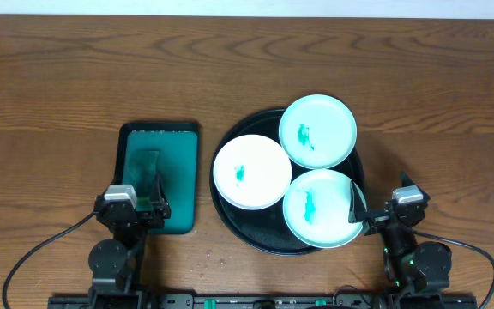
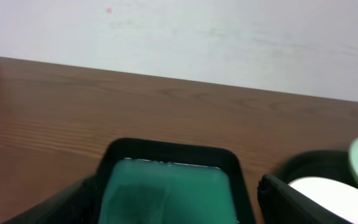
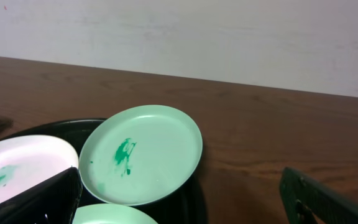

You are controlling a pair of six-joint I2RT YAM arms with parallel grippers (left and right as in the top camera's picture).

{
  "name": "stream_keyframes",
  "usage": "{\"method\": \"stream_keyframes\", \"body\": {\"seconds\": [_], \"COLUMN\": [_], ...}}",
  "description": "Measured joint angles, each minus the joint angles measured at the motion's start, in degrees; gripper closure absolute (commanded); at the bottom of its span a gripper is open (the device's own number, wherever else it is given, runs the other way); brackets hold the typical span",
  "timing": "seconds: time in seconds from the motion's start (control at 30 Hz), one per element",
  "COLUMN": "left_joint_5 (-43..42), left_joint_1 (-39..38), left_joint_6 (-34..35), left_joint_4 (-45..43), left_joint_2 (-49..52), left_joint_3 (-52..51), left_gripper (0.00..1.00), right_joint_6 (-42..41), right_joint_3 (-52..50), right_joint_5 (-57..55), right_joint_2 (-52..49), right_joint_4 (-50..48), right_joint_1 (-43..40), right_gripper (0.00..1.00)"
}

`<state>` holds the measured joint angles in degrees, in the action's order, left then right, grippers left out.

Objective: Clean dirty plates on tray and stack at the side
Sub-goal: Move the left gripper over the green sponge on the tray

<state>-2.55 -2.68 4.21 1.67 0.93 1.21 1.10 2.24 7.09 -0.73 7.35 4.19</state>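
Note:
The black round tray holds three plates, each with a teal smear in its centre. The white plate lies at the left, one mint plate at the far side and another mint plate at the near right. My left gripper is open and empty over the near end of the sponge tray. My right gripper is open and empty, its left finger over the near mint plate's right rim. The right wrist view shows the far mint plate, the white plate and the near mint plate's edge.
A dark green rectangular sponge tray lies left of the black tray, with a green sponge in it. It shows at the bottom of the left wrist view, with the sponge between my fingers. Bare wooden table lies all round.

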Motion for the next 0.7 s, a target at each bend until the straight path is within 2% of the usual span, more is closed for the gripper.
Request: {"method": "stream_keyframes", "body": {"seconds": [0.17, 0.33, 0.53, 0.7], "left_joint_5": [-2.4, -3.8, -4.8, -5.5], "left_joint_1": [0.0, 0.0, 0.0, 0.0], "left_joint_6": [0.3, 0.5, 1.5, 1.8], "left_joint_4": [1.4, 5.9, 17.6, 36.8], "left_joint_2": [2.5, 13.9, 33.9, 50.7], "left_joint_3": [0.8, 6.3, 26.8, 48.3], "left_gripper": [0.20, 0.20, 0.20, 0.20], "right_joint_6": [0.0, 0.0, 0.0, 0.0], "right_joint_3": [0.0, 0.0, -0.1, -0.1], "right_joint_5": [0.0, 0.0, 0.0, 0.0], "right_joint_2": [0.0, 0.0, 0.0, 0.0], "right_joint_4": [0.0, 0.0, 0.0, -0.1], "right_joint_1": [0.0, 0.0, 0.0, 0.0], "right_gripper": [0.01, 0.01, 0.01, 0.01]}}
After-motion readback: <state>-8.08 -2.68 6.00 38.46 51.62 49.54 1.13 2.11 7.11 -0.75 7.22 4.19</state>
